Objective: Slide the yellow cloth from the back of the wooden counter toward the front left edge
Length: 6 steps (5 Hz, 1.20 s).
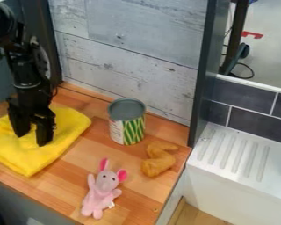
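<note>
With my fingers (44, 133) parted and seemingly empty at the yellow cloth (70, 125), left of the frame, too shallow a pinch could let its soft folds slip

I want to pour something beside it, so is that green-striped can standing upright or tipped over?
Upright: the can stands with its round grey top facing up and its base on the wooden counter.
</note>
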Each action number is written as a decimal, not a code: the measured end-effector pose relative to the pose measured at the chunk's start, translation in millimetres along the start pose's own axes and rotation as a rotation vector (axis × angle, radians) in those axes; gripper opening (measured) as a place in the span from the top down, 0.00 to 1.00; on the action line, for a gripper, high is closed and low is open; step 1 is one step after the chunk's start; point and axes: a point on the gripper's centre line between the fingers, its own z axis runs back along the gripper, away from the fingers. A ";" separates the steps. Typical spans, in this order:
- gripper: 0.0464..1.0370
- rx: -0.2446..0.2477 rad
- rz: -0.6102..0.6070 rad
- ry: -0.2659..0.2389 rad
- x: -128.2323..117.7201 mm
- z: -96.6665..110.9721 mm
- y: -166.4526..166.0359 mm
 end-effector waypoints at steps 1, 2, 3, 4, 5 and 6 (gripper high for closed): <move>0.04 -0.002 0.000 0.028 -5.9 -1.1 0.0; 0.04 -0.013 0.004 0.050 -18.0 -3.1 -5.9; 0.04 -0.033 0.007 0.058 -24.1 -4.5 -11.7; 0.04 -0.051 0.019 0.047 -24.6 -4.9 -16.0; 0.04 -0.049 0.034 0.043 -24.5 -4.8 -15.4; 0.04 -0.059 0.064 0.059 -32.2 1.5 -19.6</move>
